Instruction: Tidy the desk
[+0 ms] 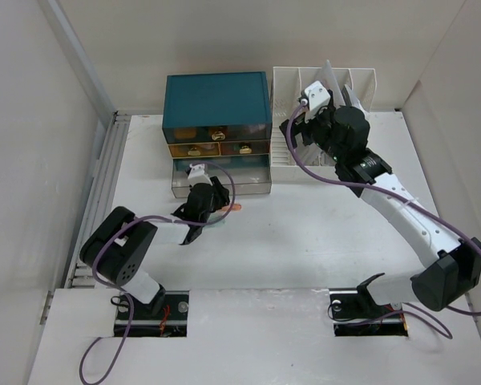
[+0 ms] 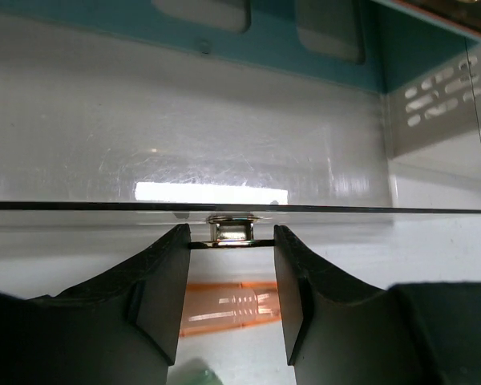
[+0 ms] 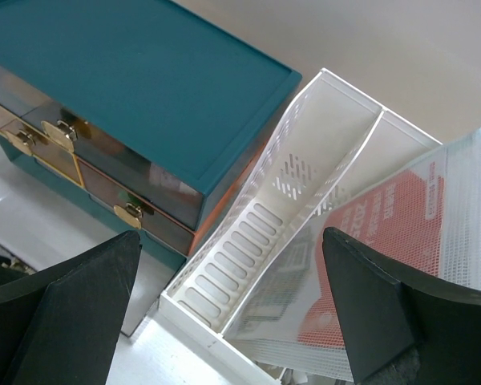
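Can't read the red label (image 3: 361, 249) on the net pouch (image 3: 457, 200): too blurry. Finds the left gripper (image 2: 228, 249) pinched tight on the little metal handle (image 2: 230, 229) of the see-through drawer (image 2: 224, 120), just above the desk (image 1: 305, 237). Finds the right gripper (image 3: 231, 241) spread wide over the white rack (image 3: 321, 128), higher above that desk. Looks big, flat, white, dull.

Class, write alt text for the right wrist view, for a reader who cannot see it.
The right gripper hangs wide open over a white slotted file rack, one black finger at each lower corner. A mesh pouch holding red-and-white paper leans in the rack; a teal drawer box with brass handles stands to its left.
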`<state>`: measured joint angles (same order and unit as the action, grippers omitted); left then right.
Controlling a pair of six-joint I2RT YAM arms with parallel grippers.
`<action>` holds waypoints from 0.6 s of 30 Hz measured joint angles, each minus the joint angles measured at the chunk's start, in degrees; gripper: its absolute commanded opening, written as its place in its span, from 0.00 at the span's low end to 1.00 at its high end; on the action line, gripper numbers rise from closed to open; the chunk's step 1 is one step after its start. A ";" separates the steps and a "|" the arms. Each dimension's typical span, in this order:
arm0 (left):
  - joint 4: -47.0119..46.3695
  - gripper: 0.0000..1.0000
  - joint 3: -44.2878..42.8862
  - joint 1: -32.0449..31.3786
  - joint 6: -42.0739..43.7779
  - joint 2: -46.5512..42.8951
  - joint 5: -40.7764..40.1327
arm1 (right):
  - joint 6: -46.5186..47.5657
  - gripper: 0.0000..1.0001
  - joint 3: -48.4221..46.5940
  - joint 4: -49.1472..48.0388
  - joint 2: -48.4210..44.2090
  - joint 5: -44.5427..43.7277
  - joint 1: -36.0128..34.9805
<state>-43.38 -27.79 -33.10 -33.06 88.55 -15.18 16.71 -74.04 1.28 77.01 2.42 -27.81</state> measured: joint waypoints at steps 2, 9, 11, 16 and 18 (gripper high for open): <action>0.07 0.36 -1.38 0.98 0.24 1.20 0.09 | 0.00 1.00 0.00 0.00 0.00 0.00 0.00; -0.11 0.36 -2.27 1.86 0.39 2.21 0.94 | 0.00 1.00 0.00 -0.07 0.28 0.02 0.00; -0.20 0.38 -2.49 2.05 0.28 2.51 1.05 | -0.02 1.00 0.00 -0.07 0.37 0.02 0.00; 0.17 0.41 -4.96 3.15 -0.31 4.50 1.29 | 0.00 1.00 0.00 -0.07 0.48 0.02 0.00; 0.26 0.47 -5.40 3.50 -0.46 4.94 1.55 | 0.00 1.00 0.00 -0.07 0.61 0.04 0.00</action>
<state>-43.11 -33.19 -29.61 -33.52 93.49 -13.63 16.71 -74.04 1.21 77.62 2.46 -27.81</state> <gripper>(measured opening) 0.430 0.998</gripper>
